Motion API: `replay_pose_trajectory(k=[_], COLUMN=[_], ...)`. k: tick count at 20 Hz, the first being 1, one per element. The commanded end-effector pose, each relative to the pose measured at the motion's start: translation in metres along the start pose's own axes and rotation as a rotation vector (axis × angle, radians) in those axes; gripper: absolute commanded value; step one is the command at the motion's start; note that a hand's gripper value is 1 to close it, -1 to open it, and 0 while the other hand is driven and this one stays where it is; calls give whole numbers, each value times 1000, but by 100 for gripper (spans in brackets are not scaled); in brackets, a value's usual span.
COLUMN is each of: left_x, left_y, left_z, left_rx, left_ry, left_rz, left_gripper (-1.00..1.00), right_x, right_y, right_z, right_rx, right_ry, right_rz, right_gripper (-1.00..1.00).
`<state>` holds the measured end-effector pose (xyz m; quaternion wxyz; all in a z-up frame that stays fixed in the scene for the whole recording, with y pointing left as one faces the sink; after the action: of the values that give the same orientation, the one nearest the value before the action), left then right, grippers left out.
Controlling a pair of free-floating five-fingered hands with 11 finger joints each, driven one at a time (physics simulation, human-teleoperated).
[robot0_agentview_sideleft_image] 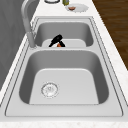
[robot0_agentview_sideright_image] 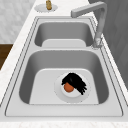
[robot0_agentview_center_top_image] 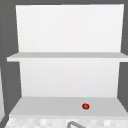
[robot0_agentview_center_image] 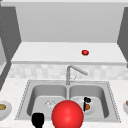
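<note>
A kitchen: double sink (robot0_agentview_center_image: 110, 100), faucet (robot0_agentview_center_image: 75, 70), tiled backsplash (robot0_agentview_center_image: 37, 71), wall shelves (robot0_agentview_center_top_image: 62, 56).

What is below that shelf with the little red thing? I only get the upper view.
Observer: A double sink set in a pale counter.
Operator: Any hands down there?
Observer: The right hand is down in the right basin, over an orange thing on a white plate.
Operator: And the other one?
Observer: The left hand hangs by the sink's front rim, beside a big red ball.
</note>
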<state>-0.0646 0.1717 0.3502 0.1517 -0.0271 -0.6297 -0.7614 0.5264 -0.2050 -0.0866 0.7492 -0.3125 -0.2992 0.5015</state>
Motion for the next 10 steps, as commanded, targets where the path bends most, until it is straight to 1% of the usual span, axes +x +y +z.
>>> replay_pose_trajectory(k=[1,10], left_x=[0,0], left_y=[0,0], left_z=[0,0], left_rx=[0,0], left_ry=[0,0], left_rz=[0,0], left_gripper=[0,0], right_x=[1,-11], right_y=[-3,2], right_z=[2,36], right_rx=[-6,-11], right_ry=[20,34], right_rz=[35,40], right_gripper=[-100,-100])
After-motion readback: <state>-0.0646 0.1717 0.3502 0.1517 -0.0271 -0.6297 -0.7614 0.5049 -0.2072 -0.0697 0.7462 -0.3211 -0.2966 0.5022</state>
